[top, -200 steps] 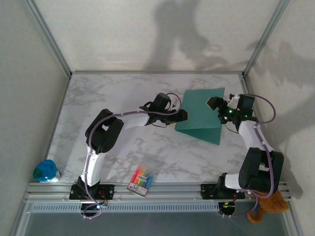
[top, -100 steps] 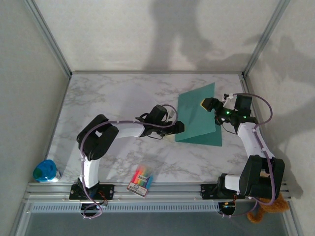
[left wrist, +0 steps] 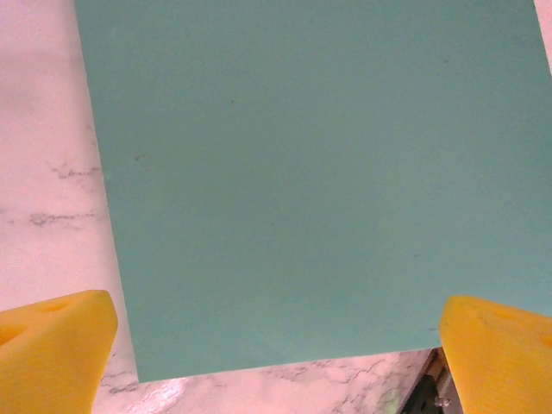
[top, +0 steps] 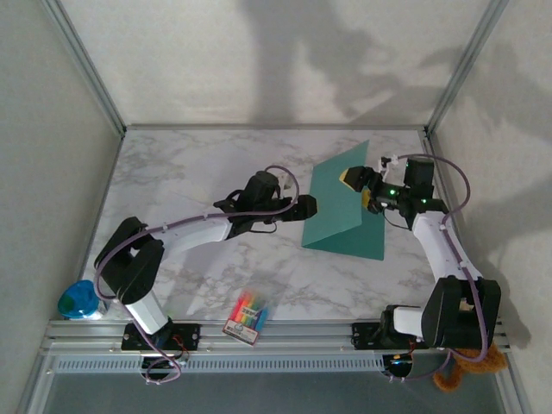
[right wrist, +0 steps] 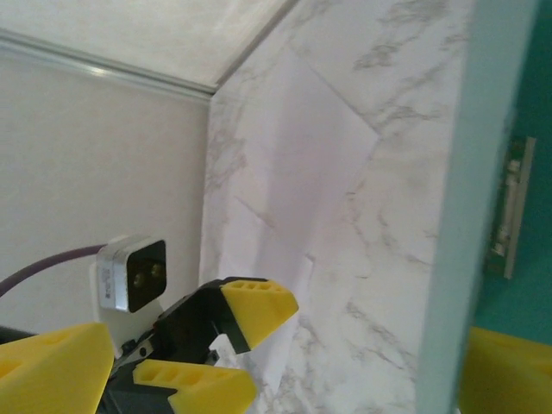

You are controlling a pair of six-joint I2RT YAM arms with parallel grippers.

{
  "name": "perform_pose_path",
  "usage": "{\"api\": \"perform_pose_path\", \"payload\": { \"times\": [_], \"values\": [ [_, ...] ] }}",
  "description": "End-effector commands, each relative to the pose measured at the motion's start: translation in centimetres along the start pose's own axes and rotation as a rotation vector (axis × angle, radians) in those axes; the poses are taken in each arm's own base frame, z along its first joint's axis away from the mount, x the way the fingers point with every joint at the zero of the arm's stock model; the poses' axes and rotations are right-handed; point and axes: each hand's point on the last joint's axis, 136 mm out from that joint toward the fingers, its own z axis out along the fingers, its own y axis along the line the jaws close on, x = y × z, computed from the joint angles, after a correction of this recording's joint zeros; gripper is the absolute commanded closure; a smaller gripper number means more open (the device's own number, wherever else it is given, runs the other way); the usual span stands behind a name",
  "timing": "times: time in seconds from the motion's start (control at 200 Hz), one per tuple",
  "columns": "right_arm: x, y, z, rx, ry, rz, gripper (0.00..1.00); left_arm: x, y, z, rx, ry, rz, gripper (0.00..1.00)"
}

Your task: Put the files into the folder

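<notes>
The teal folder (top: 343,211) lies right of the table's middle, its upper cover tilted steeply up and its lower cover flat on the marble. My right gripper (top: 358,185) stands open astride the raised cover's edge (right wrist: 455,216), one finger on each side; the inner face and metal clip (right wrist: 509,207) show beside it. My left gripper (top: 308,207) hangs open just left of the folder. The cover's outer face (left wrist: 302,172) lies ahead of its fingers (left wrist: 56,345), and nothing is between them. A pale creased sheet (right wrist: 293,164), seemingly one of the files, lies on the marble beyond.
A packet of coloured pens (top: 247,315) lies near the front edge. A blue object (top: 79,300) sits at the front left corner and a brown plush (top: 470,364) at the front right. Enclosure walls and metal posts ring the table.
The right gripper has moved left, tipping the folder's upper cover up more steeply. The left arm has stretched out flatter, its gripper staying by the folder's left edge.
</notes>
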Motion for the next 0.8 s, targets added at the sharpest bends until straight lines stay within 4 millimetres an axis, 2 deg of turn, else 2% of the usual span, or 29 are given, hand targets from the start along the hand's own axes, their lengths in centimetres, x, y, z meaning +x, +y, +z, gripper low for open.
{"api": "perform_pose_path", "payload": {
  "times": [0.0,0.085,0.29,0.521,0.626,0.796],
  "values": [
    [-1.2,3.2,0.3,-0.081,-0.001,-0.043,0.01,-2.0,-0.9,-1.6,0.009,-0.045,0.0,0.06],
    [-1.6,4.0,1.1,-0.102,0.005,-0.04,0.01,-3.3,-1.0,-2.3,0.028,-0.066,-0.044,0.08],
    [-2.2,5.6,4.1,-0.154,0.041,-0.03,0.01,-5.9,-3.4,-3.9,0.121,-0.086,-0.07,0.1],
    [-2.0,7.4,7.4,-0.189,0.081,-0.046,0.01,-7.2,-5.7,-5.4,0.207,-0.064,-0.078,0.1],
    [-1.9,8.2,8.8,-0.225,0.09,-0.054,0.01,-7.6,-5.6,-6.2,0.216,-0.069,-0.081,0.12],
    [-1.5,9.3,11.0,-0.278,0.1,-0.043,0.01,-8.6,-3.7,-7.8,0.202,-0.088,-0.114,0.16]
  ]
}}
